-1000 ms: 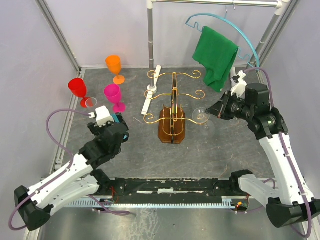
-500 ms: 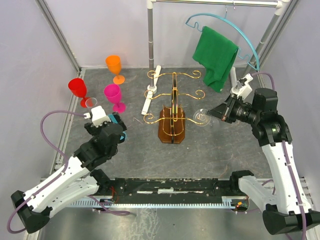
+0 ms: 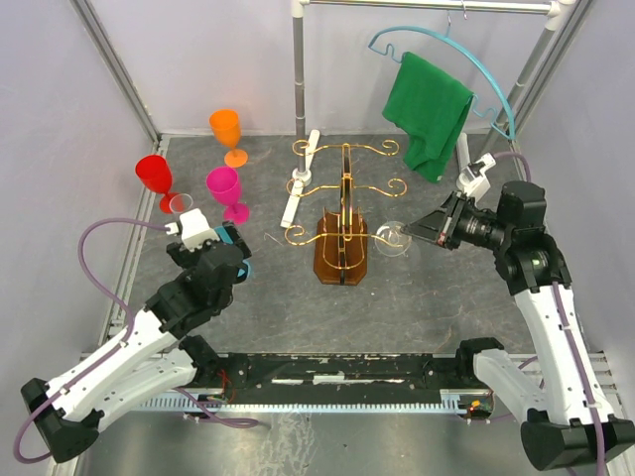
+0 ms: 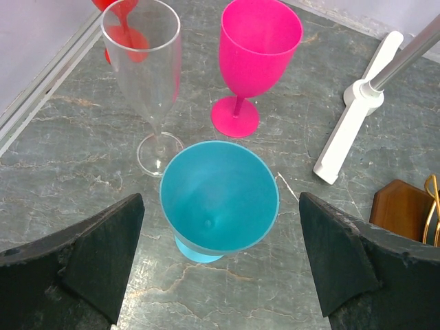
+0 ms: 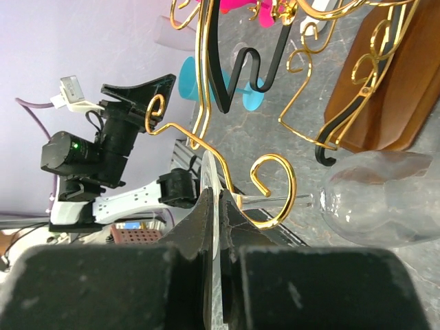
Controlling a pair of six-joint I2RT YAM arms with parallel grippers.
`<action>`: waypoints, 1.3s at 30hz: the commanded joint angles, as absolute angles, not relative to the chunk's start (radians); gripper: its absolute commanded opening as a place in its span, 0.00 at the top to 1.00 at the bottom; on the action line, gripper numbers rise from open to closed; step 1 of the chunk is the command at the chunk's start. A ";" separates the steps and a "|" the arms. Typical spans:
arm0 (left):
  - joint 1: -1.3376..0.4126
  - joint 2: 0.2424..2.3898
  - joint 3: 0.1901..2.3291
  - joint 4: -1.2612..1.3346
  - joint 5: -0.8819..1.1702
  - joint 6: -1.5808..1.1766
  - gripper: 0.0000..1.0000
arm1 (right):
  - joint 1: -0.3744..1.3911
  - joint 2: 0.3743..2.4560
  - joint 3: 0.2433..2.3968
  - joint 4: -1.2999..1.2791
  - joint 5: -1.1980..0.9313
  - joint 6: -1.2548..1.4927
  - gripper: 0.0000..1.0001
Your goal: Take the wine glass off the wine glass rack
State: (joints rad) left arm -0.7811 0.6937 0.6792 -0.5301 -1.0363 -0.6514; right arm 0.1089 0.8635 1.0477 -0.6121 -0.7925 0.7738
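Note:
The wine glass rack [image 3: 337, 260] has a brown wooden base and gold wire arms and stands mid-table. A clear wine glass [image 3: 392, 238] hangs upside down at the lower right arm. In the right wrist view its stem passes through the gold curl [image 5: 275, 180], with the bowl [image 5: 385, 199] to the right. My right gripper [image 3: 417, 231] is shut on the glass's flat foot [image 5: 212, 172]; it also shows in the right wrist view [image 5: 220, 201]. My left gripper [image 4: 220, 199] is open, its jaws either side of a blue glass [image 4: 218, 196] standing on the table.
Red [image 3: 155, 178], orange [image 3: 227, 134] and pink [image 3: 226, 188] glasses and a clear flute [image 4: 148, 69] stand at the back left. A grey clothes rail [image 3: 298, 89] with white feet [image 3: 300, 178] stands behind the rack. A green towel [image 3: 427, 114] hangs on a teal hanger.
My right wrist has risen slightly and turned, keeping its hold on the glass foot; the glass has shifted slightly toward the rack. My left arm drew back a little, then stayed still.

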 commanded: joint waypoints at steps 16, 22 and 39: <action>-0.784 0.685 0.800 -0.521 -1.039 -0.635 0.01 | 0.107 0.968 0.961 0.009 -0.842 1.104 0.99; -0.784 0.685 0.843 -0.524 -1.044 -0.604 0.01 | 0.074 1.019 1.006 0.005 -0.832 1.064 0.99; -0.785 0.858 1.154 -0.608 -0.789 -0.619 0.04 | 0.038 0.926 1.392 -0.660 -0.626 0.477 0.99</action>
